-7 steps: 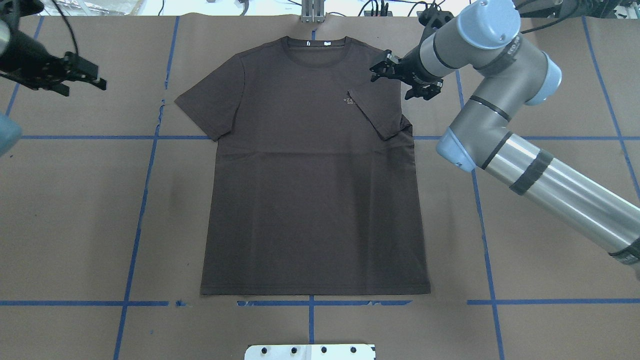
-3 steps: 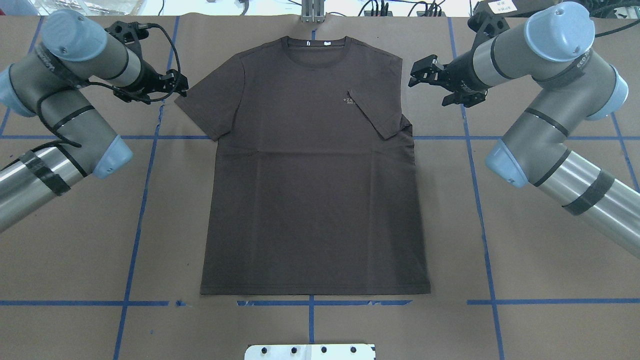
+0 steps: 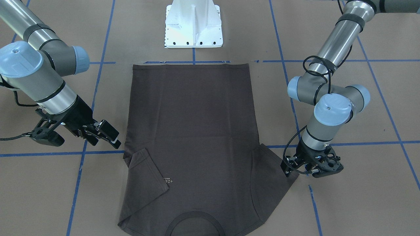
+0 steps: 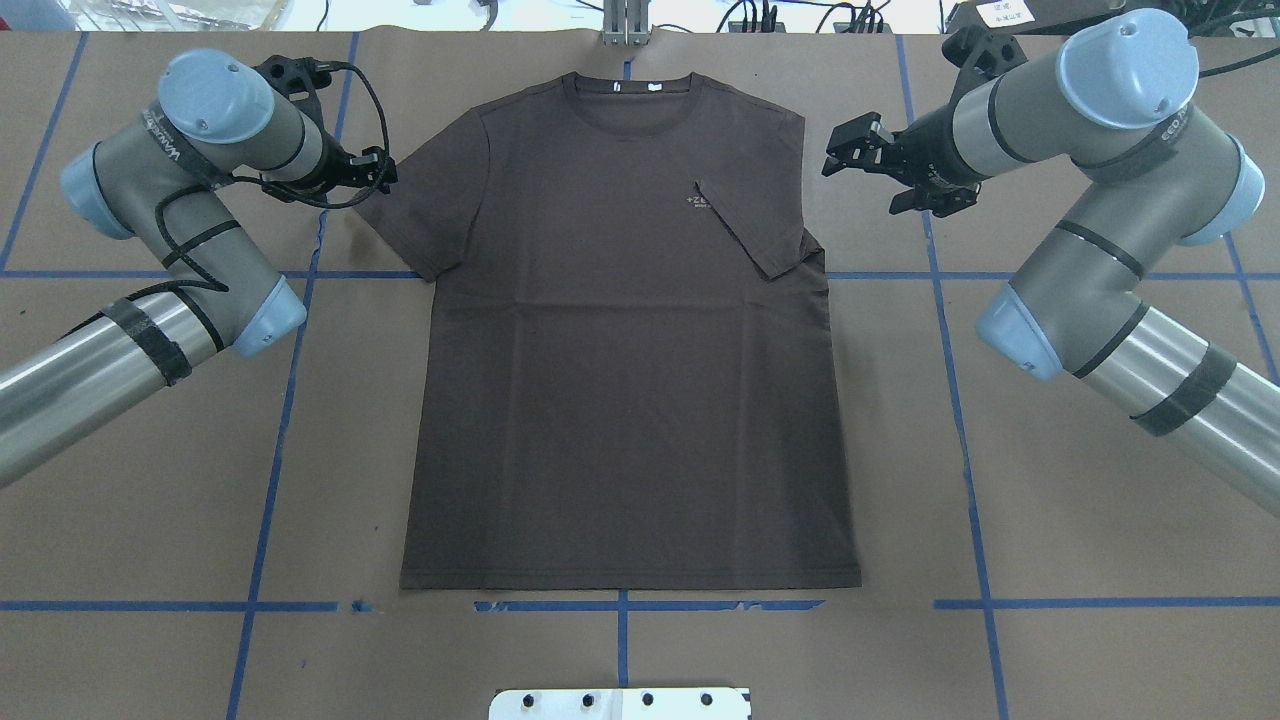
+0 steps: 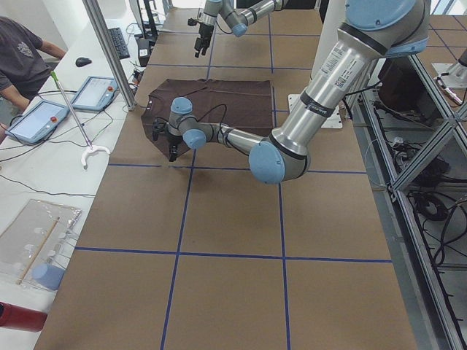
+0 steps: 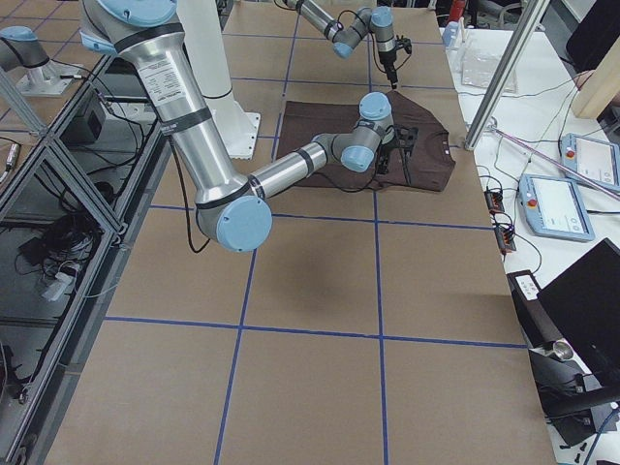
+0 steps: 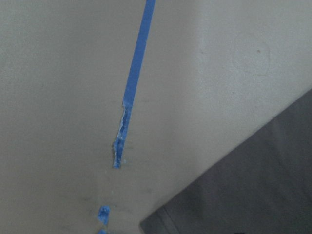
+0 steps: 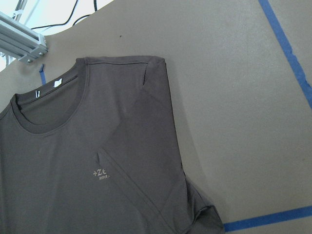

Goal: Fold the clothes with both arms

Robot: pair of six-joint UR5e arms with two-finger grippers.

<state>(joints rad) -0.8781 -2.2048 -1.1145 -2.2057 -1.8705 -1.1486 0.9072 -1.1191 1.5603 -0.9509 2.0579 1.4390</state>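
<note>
The dark brown-grey T-shirt [image 4: 620,380] lies flat on the table, collar at the far side; it also shows in the front view [image 3: 193,124]. Its right sleeve [image 4: 755,225] is folded inward over the chest, next to the pale logo, as the right wrist view [image 8: 146,161] shows. Its left sleeve [image 4: 410,210] lies spread out. My left gripper [image 4: 386,170] is open and low at that sleeve's outer edge [image 3: 286,167]; the left wrist view shows the sleeve hem [image 7: 253,185]. My right gripper [image 4: 845,150] is open and empty, just off the shirt's right shoulder [image 3: 111,135].
Blue tape lines [image 4: 290,350] cross the brown table cover. The white pedestal base [image 3: 193,24] stands near the shirt's hem. An aluminium post [image 4: 625,25] stands beyond the collar. Operator tablets [image 5: 36,120] and a person sit at the far side table.
My left arm swung in from the far left edge to the left sleeve's edge. My right gripper drew back rightward off the shirt's right shoulder. The shirt has not moved.
</note>
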